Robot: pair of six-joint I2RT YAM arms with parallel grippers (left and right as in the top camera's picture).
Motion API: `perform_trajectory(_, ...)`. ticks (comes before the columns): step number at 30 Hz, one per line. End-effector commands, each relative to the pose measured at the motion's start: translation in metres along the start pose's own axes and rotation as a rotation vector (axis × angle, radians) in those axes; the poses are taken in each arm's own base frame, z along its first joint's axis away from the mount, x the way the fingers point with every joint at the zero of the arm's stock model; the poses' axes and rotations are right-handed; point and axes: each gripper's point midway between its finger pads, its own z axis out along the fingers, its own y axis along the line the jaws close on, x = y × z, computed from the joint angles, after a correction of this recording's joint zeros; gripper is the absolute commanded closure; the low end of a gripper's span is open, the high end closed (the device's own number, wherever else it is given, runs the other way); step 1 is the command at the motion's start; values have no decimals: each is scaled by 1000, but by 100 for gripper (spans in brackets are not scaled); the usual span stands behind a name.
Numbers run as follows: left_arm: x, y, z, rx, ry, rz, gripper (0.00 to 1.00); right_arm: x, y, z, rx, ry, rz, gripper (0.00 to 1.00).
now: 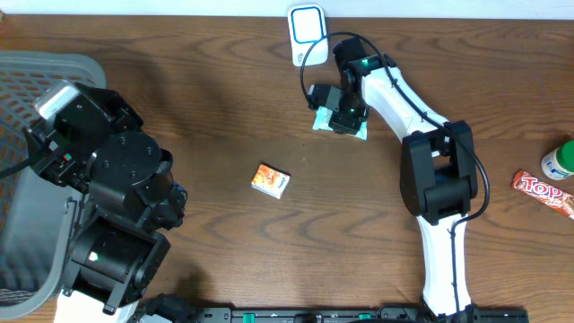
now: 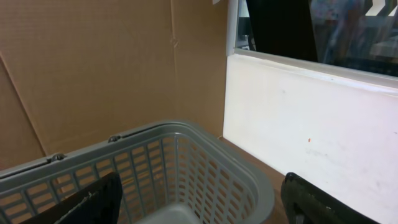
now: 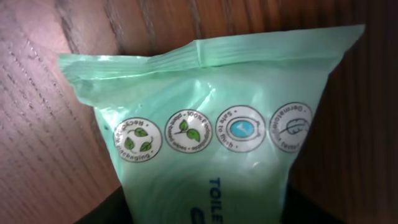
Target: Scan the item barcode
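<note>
Green wipes pack (image 3: 211, 143) lies flat on the desk (image 1: 224, 108), just in front of the white scanner (image 1: 306, 29). Right gripper (image 1: 342, 119) sits directly over the pack; its jaws are closing on it. Left gripper (image 2: 205, 205) hangs above the grey basket (image 2: 186, 155), well apart from the scanner, jaws apart. An orange box (image 1: 270, 180) lies mid-desk.
</note>
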Motion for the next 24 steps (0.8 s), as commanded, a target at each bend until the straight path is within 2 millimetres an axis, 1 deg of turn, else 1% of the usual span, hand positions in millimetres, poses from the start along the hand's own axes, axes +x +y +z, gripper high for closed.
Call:
perform_trajectory(1,-1,4,1,-20,-3,11,18,17,9,15,-36,72,48,54)
perform_trajectory(4,-1,4,1,-20,-3,11,18,19,3,-5,7,80,77,54)
perform_trajectory(6,-1,4,1,-20,-3,11,18,23,-2,-23,49,97,91,55)
perform_trajectory(7,-1,4,1,-20,-3,11,18,25,-3,-29,62,102,93,57)
perform_trajectory(9,-1,4,1,-20,-3,11,18,27,-8,-48,95,97,117,61)
perform_trajectory(13,-1,4,1,-20,-3,11,18,37,-20,-78,141,62,195,61)
perform_trajectory(15,-1,4,1,-20,-3,11,18,47,-25,-86,149,61,237,61)
perform_trajectory(16,-1,4,1,-20,-3,11,18,56,-30,-89,152,61,273,61)
perform_trajectory(19,-1,4,1,-20,-3,11,18,80,-42,-91,155,69,363,61)
perform_trajectory(24,-1,4,1,-20,-3,11,18,135,-66,-95,167,80,532,63)
